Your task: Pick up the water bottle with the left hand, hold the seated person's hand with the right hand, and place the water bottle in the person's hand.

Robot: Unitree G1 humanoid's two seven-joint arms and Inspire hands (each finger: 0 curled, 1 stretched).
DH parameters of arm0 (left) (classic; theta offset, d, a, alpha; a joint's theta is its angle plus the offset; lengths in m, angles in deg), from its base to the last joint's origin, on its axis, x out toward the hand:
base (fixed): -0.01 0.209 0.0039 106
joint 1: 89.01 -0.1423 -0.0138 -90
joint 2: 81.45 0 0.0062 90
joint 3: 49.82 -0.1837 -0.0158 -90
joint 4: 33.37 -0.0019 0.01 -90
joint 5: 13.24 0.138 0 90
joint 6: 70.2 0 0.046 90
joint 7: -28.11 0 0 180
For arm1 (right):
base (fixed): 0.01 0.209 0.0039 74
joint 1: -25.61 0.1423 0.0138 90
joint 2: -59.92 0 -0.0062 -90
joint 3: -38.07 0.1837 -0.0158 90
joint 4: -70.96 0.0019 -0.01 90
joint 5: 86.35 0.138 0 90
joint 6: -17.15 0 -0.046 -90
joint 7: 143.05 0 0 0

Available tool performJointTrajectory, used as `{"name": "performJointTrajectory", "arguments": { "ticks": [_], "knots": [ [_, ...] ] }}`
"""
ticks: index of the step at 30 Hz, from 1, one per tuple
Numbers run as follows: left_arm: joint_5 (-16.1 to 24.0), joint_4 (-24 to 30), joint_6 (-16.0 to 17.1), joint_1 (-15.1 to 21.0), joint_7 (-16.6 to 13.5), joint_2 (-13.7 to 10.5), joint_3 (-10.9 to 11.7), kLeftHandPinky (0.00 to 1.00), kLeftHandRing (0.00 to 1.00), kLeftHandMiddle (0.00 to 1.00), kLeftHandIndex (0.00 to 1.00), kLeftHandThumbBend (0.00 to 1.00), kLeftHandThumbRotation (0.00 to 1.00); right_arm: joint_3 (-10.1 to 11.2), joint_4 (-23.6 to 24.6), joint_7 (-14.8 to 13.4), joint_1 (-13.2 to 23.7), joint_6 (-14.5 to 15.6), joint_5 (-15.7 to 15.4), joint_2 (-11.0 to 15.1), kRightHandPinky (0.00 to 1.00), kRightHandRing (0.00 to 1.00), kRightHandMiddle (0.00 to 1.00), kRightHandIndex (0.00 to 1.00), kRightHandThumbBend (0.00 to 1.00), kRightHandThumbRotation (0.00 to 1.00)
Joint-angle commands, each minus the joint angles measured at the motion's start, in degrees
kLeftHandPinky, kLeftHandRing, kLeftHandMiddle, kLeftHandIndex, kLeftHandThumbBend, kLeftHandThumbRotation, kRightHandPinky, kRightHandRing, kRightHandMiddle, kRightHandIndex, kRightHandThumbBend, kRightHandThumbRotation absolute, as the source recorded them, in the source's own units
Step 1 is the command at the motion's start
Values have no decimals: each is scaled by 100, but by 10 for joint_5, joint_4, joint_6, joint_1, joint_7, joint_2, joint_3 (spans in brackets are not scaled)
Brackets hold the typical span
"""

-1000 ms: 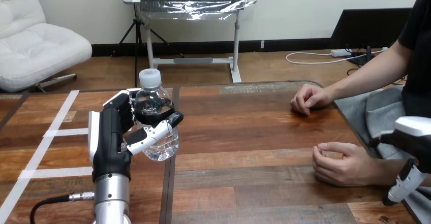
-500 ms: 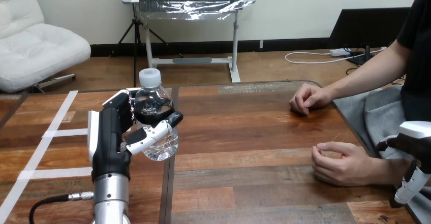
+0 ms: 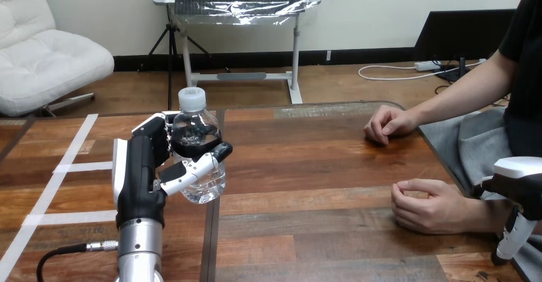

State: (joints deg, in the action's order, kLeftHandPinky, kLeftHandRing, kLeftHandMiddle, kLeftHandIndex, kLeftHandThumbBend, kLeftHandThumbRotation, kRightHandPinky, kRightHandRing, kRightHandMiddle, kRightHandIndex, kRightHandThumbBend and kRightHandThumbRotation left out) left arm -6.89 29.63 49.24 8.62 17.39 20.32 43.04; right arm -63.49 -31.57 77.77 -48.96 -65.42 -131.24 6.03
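Left robot hand [image 3: 148,174] grasping the clear plastic water bottle with a white cap and dark label band [image 3: 195,142], upright, left of the wooden surface's [image 3: 307,167] middle.

Its fingers and thumb curl round the bottle's body; the label's print is too small to read. Strips of white tape [image 3: 70,167] cross the surface at its left edge. A wide stretch of bare wood lies between the bottle and the person's two loosely curled hands, the nearer one [image 3: 427,206] and the farther one [image 3: 385,123], both resting by the right edge. The right robot hand [image 3: 519,189] sits at that edge just beside the nearer hand's wrist; whether it touches cannot be told, but it is released, not clenched.
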Motion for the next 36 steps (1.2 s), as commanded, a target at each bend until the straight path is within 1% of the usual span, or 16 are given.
{"name": "performJointTrajectory", "arguments": {
  "ticks": [1, 8, 9, 14, 17, 23, 24, 25, 26, 29, 33, 36],
  "knots": [
    [1, 25, 19, 37, 0, -6, 4, 42, 41, 44, 51, 59, 0, -9, -34, -21, 63, -3, -5, -5, 90, 95, 96, 92, 72, 8],
    [-6, 30, 17, 36, 8, -5, 5, 41, 41, 44, 51, 59, 0, -23, -63, -43, 76, -13, -7, -14, 87, 95, 96, 91, 72, 4],
    [-2, 30, 17, 36, 6, -6, 5, 41, 41, 44, 51, 59, 0, -25, -69, -45, 78, -15, -5, -15, 87, 95, 96, 91, 72, 3],
    [4, 28, 18, 36, 2, -7, 6, 40, 41, 44, 51, 59, 0, -30, -91, -53, 87, -18, -1, -21, 87, 95, 96, 90, 71, 1],
    [3, 27, 18, 36, 2, -7, 7, 40, 41, 44, 51, 59, 0, -35, -110, -61, 94, -27, 1, -25, 88, 95, 95, 90, 71, 0],
    [0, 27, 19, 35, 7, -8, 7, 40, 40, 44, 51, 59, 0, -47, -146, -84, 108, -38, 1, -33, 89, 95, 95, 89, 70, 0],
    [6, 29, 13, 34, 2, -9, 7, 40, 40, 44, 51, 59, 0, -48, -156, -92, 110, -42, 2, -36, 89, 94, 94, 89, 70, 0],
    [11, 30, 9, 34, -2, -10, 7, 39, 40, 44, 51, 60, 0, -49, -163, -97, 112, -44, 3, -38, 85, 93, 94, 89, 69, 0],
    [15, 31, 6, 33, -5, -10, 7, 39, 40, 44, 51, 60, 0, -50, -168, -101, 113, -46, 4, -39, 84, 92, 93, 88, 69, 0],
    [-5, 37, 1, 32, 8, -5, 10, 39, 40, 44, 51, 61, 0, -54, -184, -112, 119, -54, 3, -43, 80, 91, 93, 88, 69, 0],
    [-8, 41, -2, 30, 11, -6, 12, 40, 41, 44, 51, 61, 0, -60, -213, -133, 128, -67, 2, -50, 74, 87, 91, 87, 70, 0],
    [-7, 40, -2, 29, 12, -7, 12, 41, 41, 44, 52, 60, 0, -63, -233, -140, 135, -73, 5, -56, 70, 85, 89, 86, 69, 0]
  ]
}}
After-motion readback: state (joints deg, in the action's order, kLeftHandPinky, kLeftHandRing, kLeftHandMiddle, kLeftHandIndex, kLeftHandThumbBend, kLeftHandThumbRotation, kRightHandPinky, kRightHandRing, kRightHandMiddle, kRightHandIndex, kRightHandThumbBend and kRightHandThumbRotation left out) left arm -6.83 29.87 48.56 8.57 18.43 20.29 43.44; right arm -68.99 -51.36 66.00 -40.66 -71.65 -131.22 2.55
